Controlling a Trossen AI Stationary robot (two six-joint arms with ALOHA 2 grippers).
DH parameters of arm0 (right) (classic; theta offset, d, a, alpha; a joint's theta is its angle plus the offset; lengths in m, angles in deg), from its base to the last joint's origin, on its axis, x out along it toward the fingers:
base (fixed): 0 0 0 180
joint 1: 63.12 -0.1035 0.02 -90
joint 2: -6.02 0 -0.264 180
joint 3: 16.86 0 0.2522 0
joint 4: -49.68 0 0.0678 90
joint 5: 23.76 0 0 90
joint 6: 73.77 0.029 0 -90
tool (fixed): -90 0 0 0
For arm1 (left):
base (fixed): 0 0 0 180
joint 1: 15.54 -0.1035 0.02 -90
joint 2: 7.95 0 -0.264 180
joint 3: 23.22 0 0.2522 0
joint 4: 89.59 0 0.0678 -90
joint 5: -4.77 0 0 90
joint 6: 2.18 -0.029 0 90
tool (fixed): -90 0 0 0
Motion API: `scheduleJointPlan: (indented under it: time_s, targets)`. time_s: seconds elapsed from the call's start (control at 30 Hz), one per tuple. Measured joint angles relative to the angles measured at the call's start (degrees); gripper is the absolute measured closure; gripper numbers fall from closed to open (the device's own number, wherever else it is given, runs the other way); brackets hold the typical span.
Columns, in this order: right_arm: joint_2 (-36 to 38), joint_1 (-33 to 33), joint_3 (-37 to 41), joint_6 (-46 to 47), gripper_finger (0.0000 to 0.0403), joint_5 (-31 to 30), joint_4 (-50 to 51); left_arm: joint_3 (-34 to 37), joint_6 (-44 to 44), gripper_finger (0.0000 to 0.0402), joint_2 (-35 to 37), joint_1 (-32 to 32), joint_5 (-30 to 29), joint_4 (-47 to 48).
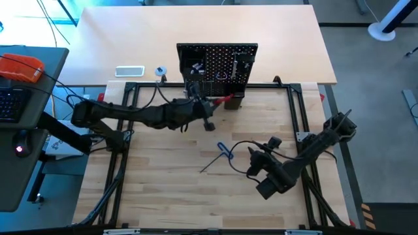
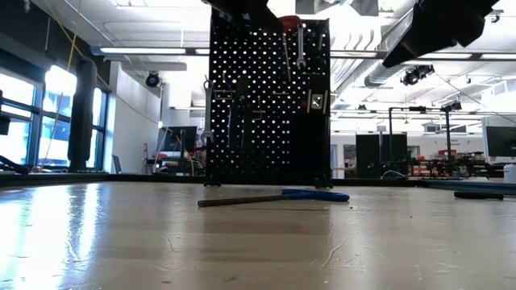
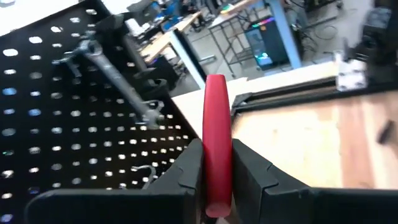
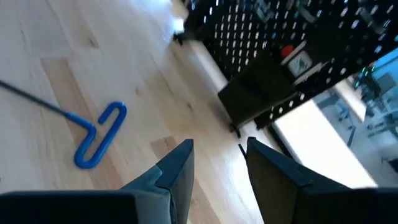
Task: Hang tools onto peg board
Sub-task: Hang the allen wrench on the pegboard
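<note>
Red-handled screwdriver [image 3: 216, 155]: clamped between the two fingers of my left hand [image 3: 216, 186]; in the left wrist view its long axis runs straight out ahead of the fingers, the rounded red end pointing away from my wrist. From above, the red handle [image 1: 225, 99] lies level, pointing out to the right of the hand, just in front of the board's foot.

Left hand: clenched on the red handle, held up close against the front of the peg board [image 1: 217, 67].

Peg board: upright black perforated panel at the far edge of the wooden surface [image 1: 176, 163]. A silver wrench [image 3: 118, 84] hangs on it, tilted, right beside the screwdriver in my left wrist view. In the low view the same silver wrench [image 2: 301, 44] hangs near the top, long axis vertical.

Blue-handled T hex key [image 4: 99, 135]: lying flat on the surface, well apart from the board, between my two arms. Its thin dark shaft [image 1: 210, 164] runs diagonally from the blue loop handle [image 1: 224, 151] toward the near-left of the surface; in the low view it lies nearly level, handle to the right [image 2: 314, 195].

Right hand [image 4: 217, 163]: fingers parted with nothing between them, hovering above the surface near the hex key, on the right side [image 1: 264, 171].
</note>
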Motion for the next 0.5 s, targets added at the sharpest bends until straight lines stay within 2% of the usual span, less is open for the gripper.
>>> scheduleJointPlan:
  time_s: [0.27, 0.4, 0.5]
  targets:
    - [1.6, -3.8, -3.2, 3.6, 0.0263, -7.6, 4.6, 0.0, 1.4, 0.0358, 1.3, 4.9, 0.1, 10.1]
    - [6.2, -5.2, -5.3, 1.8, 0.0263, -12.9, 4.2, 0.0, 2.2, 0.0358, 2.4, 6.6, 5.1, 13.5]
    - [10.4, -5.1, -6.7, -3.3, 0.0263, -14.1, 1.3, 0.0, 2.5, 0.0358, 2.9, 7.7, 8.2, 15.2]
